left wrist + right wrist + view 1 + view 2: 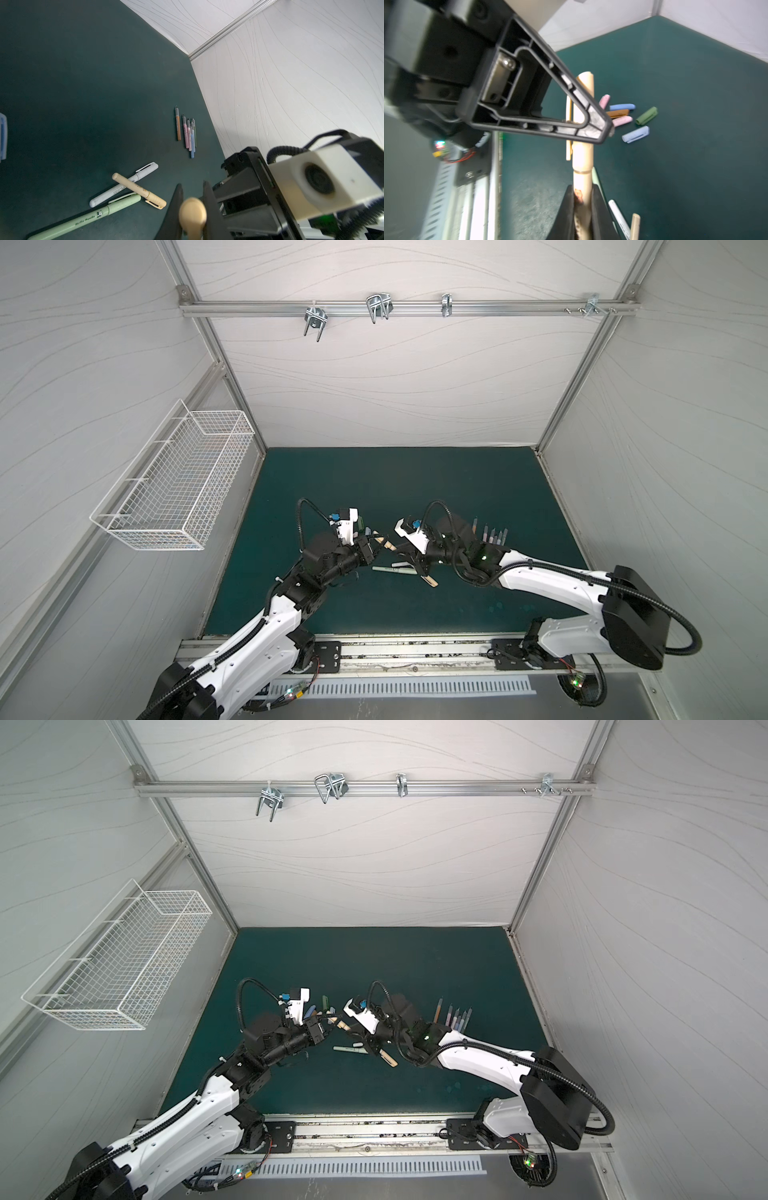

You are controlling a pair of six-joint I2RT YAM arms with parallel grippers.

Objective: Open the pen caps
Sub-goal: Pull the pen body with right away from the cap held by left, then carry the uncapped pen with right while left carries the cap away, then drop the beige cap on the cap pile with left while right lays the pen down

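Holding together: both grippers hold one tan pen (390, 546) in the air above the green mat (374, 489), near the middle of the mat in both top views.
Left gripper (191, 184): its fingers (175, 207) are pressed on the tan cap (582, 155) of this pen. The rounded end of the cap looks out between them.
Right gripper (582, 187): its fingers (566, 214) are clamped on the body of the same pen, a little below the edge of the cap.
Cap state: the tan cap is on the pen, and its edge meets the body.
Loose caps (635, 134): six lie in a small group on the mat, two pink, two blue, one brown and one green. They are close to the left gripper.
Uncapped pens (188, 135): they lie in a tight row on the right part of the mat, with the tips pointing to the back wall. The brown one is a little apart from the others.
Capped pens on the mat: a white pen (124, 185), a second tan pen (139, 191) lying across it, and a green pen (83, 220) with the print "Hello Panda" just beside them. All three are nearer to the front edge than the grippers.
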